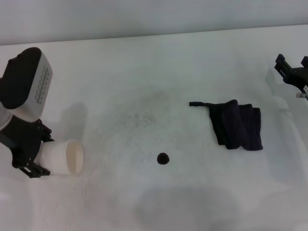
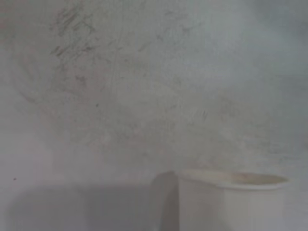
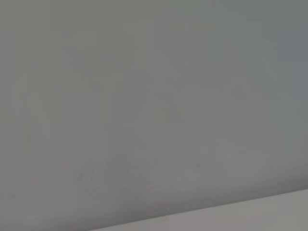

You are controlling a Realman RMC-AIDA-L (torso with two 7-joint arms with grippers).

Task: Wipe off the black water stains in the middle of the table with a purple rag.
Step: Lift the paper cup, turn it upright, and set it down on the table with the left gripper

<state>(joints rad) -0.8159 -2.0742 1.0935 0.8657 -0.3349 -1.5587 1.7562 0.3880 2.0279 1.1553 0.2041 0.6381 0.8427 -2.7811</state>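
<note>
**Left claw closes around a cup; rag and blot lie apart on the bench**

The left claw (image 1: 45,154) sits at the left edge of the bench (image 1: 144,72), low over the surface, starting to close around a white paper cup (image 1: 67,156). The cup is tipped on its side in the head view, its open mouth facing toward the middle of the bench. In the left wrist view the cup (image 2: 231,202) fills the lower part of the frame, with smudged bench surface (image 2: 120,96) beyond it.

The right claw (image 1: 293,72) is at the far right edge of the head view, only partly in frame; whether it is apart or together I cannot tell. Its wrist view shows a plain grey surface and a pale strip along one edge, nothing more.

The blot (image 1: 163,158) is a small round black spot near the middle of the bench, to the right of the cup and well apart from it. The rag (image 1: 237,126) lies flat in thick dark folds on the right half of the bench, farther back than the blot and not touching it. A thin strap-like tail runs from the rag's back corner toward the left. Faint grey smudges mark the bench behind the blot, to its left.
</note>
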